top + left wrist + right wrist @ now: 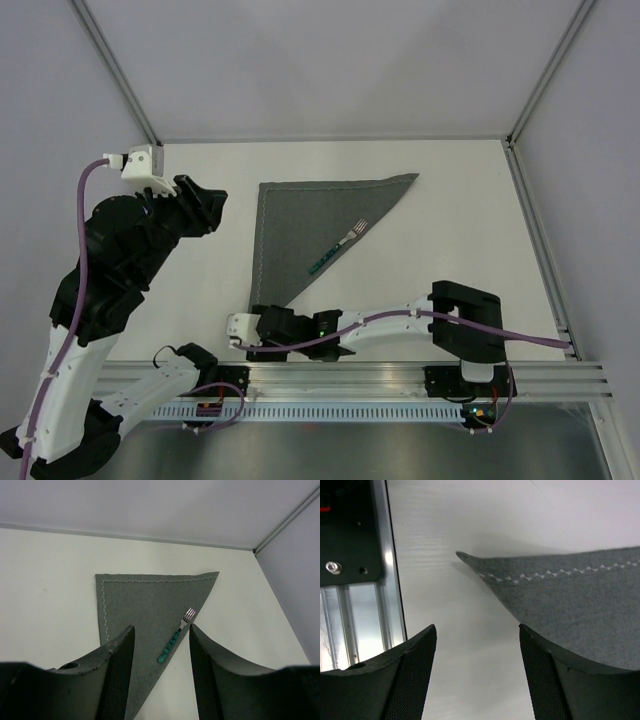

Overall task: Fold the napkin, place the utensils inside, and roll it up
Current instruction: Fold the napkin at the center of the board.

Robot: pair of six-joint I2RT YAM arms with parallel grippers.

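The dark grey napkin (310,220) lies folded into a triangle in the middle of the table, with a pale stitched line along its top and left edges. A fork with a green handle (340,247) rests on it along the slanted folded edge. My left gripper (208,205) hangs raised to the left of the napkin, open and holding nothing. From the left wrist, the napkin (145,605) and fork (176,635) show below the left gripper (161,628). My right gripper (255,335) sits low by the napkin's near tip. The right gripper (477,627) is open over bare table, the napkin tip (470,559) just ahead.
The aluminium rail (400,380) carrying the arm bases runs along the near edge; it shows at the left of the right wrist view as the rail (365,620). White walls with frame posts (120,70) enclose the back and sides of the table.
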